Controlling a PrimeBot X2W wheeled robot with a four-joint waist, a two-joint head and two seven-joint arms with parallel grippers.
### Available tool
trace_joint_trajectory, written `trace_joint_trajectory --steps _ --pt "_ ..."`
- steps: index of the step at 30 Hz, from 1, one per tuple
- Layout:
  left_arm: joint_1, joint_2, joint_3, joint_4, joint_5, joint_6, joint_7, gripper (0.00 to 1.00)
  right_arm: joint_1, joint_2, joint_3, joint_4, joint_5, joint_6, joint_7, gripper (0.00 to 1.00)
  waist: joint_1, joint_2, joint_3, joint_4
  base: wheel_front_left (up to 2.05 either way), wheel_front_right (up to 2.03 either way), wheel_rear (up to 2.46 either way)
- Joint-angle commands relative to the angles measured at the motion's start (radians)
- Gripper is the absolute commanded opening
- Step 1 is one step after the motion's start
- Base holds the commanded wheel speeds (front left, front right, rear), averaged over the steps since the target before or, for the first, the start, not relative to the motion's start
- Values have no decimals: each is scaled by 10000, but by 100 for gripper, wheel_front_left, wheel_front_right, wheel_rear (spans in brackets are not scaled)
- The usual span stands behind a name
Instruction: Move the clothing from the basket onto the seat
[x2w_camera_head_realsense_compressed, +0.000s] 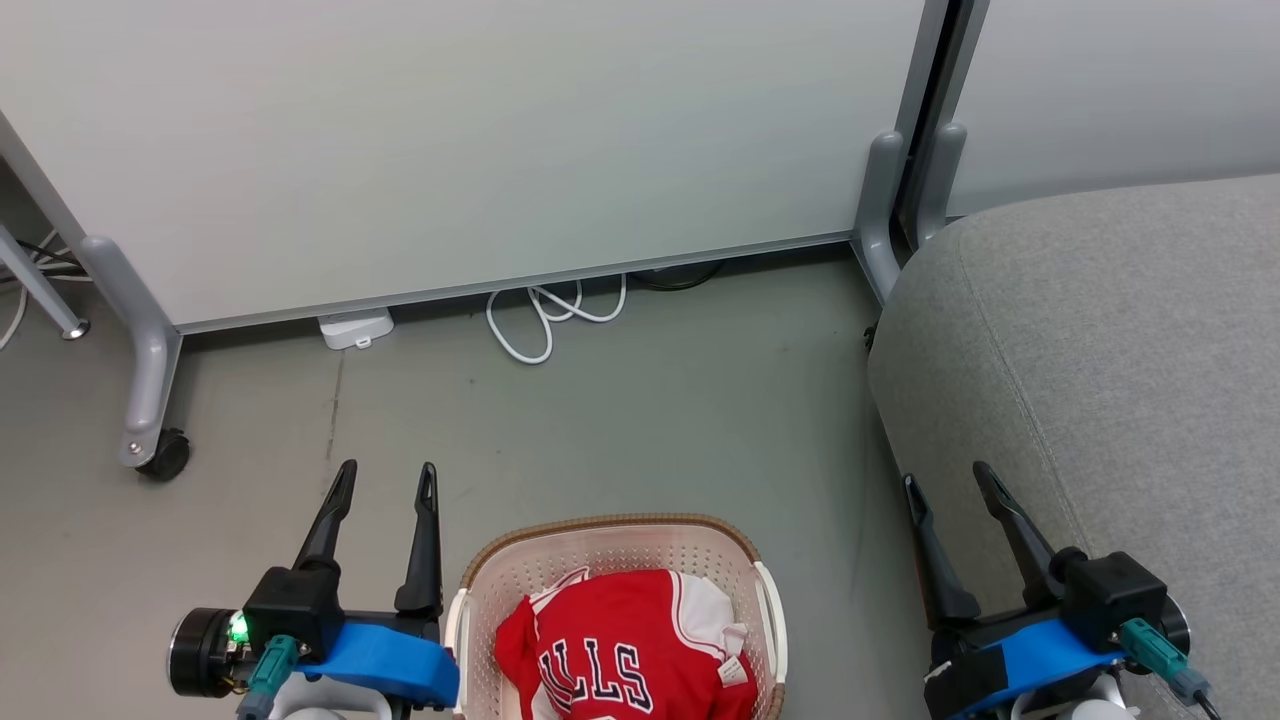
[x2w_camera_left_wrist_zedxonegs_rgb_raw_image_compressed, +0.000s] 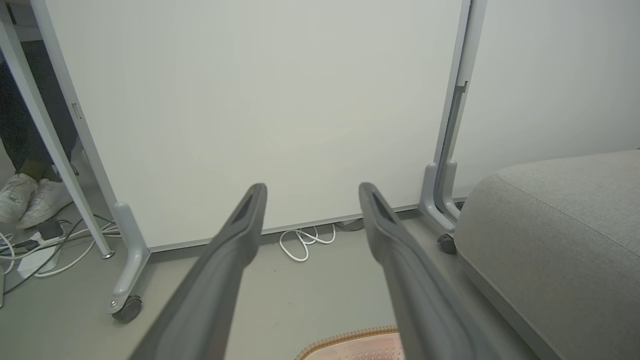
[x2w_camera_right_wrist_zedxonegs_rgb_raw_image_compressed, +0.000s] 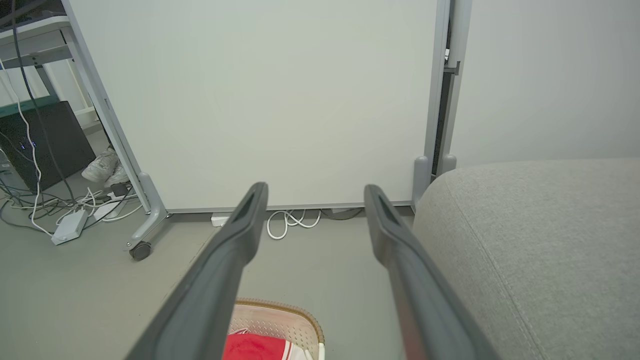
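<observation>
The clothing (x2w_camera_head_realsense_compressed: 625, 650) lies bunched inside the basket (x2w_camera_head_realsense_compressed: 610, 530). The left gripper (x2w_camera_head_realsense_compressed: 388, 475) is left of the basket, fingers spread, empty. The right gripper (x2w_camera_head_realsense_compressed: 945, 478) is right of it, likewise spread. The seat (x2w_camera_head_realsense_compressed: 1120, 350) lies right of the basket.

Matt red cloth clothing (x2w_camera_head_realsense_compressed: 620, 650), perforated plastic basket (x2w_camera_head_realsense_compressed: 610, 545), matt grey woven-fabric seat (x2w_camera_head_realsense_compressed: 1120, 380), smooth floor (x2w_camera_head_realsense_compressed: 620, 430).

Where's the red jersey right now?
In the head view, the red Bulls jersey lies in the cream perforated basket on the floor, left of the grey sofa seat.
</observation>
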Motion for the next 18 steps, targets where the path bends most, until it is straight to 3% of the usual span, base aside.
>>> trace_joint_trajectory --steps 1,11,18 --pt "-126 -9 41 5 7 -29 -49 100 -99 -47 1 -10 24 4 -56 100 0 0 13 -8 0 0 0" --pt "-949 -16 -219 939 -408 -218 -39 100 -447 -44 57 -120 -44 4 -54 100 0 0 636 -238 0 0 0" --pt "-2445 419 -1024 2478 -68 -305 -41 100 -1062 -40 157 -317 -96 4 -48 100 0 0 1806 -714 0 0 0"
